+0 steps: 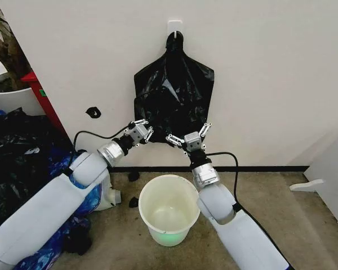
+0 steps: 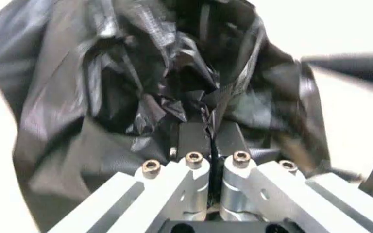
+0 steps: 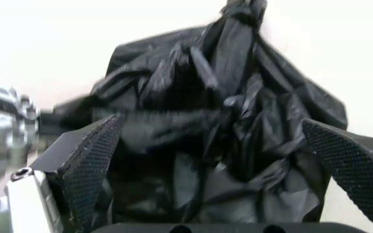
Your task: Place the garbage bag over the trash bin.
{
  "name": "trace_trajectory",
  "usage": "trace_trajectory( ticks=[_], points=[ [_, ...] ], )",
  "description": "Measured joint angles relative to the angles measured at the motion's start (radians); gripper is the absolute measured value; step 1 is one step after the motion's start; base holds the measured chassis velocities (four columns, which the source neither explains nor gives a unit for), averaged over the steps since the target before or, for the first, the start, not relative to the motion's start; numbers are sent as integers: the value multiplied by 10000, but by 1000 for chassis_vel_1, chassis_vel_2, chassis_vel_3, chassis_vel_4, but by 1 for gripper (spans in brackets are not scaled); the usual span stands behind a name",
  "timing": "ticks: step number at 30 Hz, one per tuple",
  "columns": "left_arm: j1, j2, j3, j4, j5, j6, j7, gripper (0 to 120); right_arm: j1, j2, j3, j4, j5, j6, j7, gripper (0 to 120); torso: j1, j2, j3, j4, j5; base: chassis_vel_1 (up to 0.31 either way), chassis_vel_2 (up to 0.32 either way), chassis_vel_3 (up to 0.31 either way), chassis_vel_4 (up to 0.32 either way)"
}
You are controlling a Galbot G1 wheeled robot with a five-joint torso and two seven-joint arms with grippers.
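Garbage bag: the garbage bag [image 1: 174, 93] hangs by its bunched neck from a white hook [image 1: 174, 26] on the wall, and it spreads wide toward its lower edge. It is black, glossy and much crinkled.
Left gripper: the left gripper [image 1: 147, 133] is at the lower left corner of the bag. In the left wrist view its fingers [image 2: 194, 138] are pressed together with a fold of the black plastic between them.
Right gripper: the right gripper [image 1: 190, 134] is at the lower right part of the bag. In the right wrist view its two pads [image 3: 91, 170] stand wide apart, with the bag's lower edge between them and not pinched.
Trash bin: the trash bin [image 1: 150, 216] stands upright on the floor, below the bag and between the two arms. It is white and round, with a greenish patch low on its outside.
Heap of bags: a heap of black and blue bags [image 1: 22, 152] lies on the floor at the left, near the left arm.
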Motion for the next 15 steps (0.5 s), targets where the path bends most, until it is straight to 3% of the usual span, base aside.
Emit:
trace_trajectory(
  ticks=[7, 11, 15],
  points=[
    [956, -835, -482, -136, -2668, -424, 142, 0, 177, -3, 126, -659, -929, 13, 2, 100, 0, 0, 0, 1, -1, 0, 0, 0, 0],
    [1086, -979, -561, -176, -3080, -504, 184, 0, 260, -63, 175, -791, -1206, -134, 56, 98, 0, 0, 0, 0, 2, 0, 0, 0, 0],
    [1202, -1114, -644, -227, -3467, -613, 285, 0, 384, -196, 167, -915, -1431, -574, 238, 83, 0, 0, 0, 0, 2, 0, 0, 0, 0]
  ],
)
